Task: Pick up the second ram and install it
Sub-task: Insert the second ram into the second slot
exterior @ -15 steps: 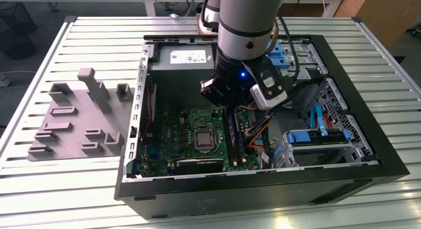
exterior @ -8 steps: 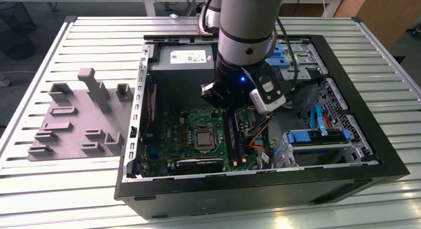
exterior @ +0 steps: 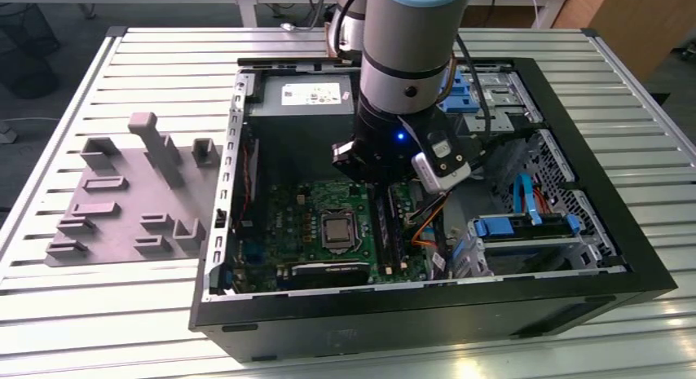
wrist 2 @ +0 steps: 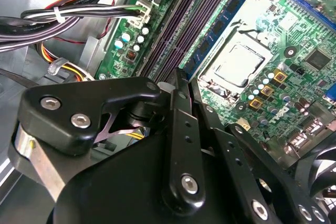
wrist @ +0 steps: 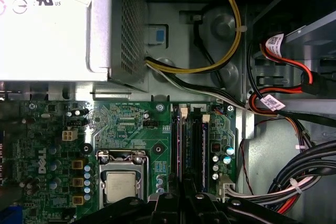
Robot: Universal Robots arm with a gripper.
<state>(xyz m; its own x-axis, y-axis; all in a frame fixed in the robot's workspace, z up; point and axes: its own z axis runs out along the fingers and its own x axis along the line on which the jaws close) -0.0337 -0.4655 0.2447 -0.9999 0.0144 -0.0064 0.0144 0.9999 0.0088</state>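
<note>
Exterior view, nearest first: an open computer case (exterior: pixel 435 301) lies on its side on a slatted metal surface (exterior: pixel 130 314). Inside it, toward the near wall, sits a green motherboard (exterior: pixel 293 216) with a processor socket (exterior: pixel 338 230). A drive cage (exterior: pixel 522 228) with blue clips is on the exterior view's right, and a bundle of cables (exterior: pixel 426 220) runs between the two. The arm (exterior: pixel 403 69) reaches down into the middle of the case and hides a little of the board behind it. Farther back a grey power supply (exterior: pixel 310 94) fills the far corner. Outside the case, on the exterior view's left, a grey holder block (exterior: pixel 142 191) rests on the surface.

In the second wrist view, the black claw (wrist 2: pixel 181 80) hangs right over the long memory slots (wrist 2: pixel 178 30). Beyond it a ram stick (wrist 2: pixel 218 22), blue with black chips, stands upright in the slot just beside the socket.

In the first wrist view, the claw (wrist: pixel 184 195) is cut off at the frame edge, in line with the slots (wrist: pixel 191 145). Its tips are nearly closed, most likely pinching something. I cannot tell whether the seated stick is the second one.
</note>
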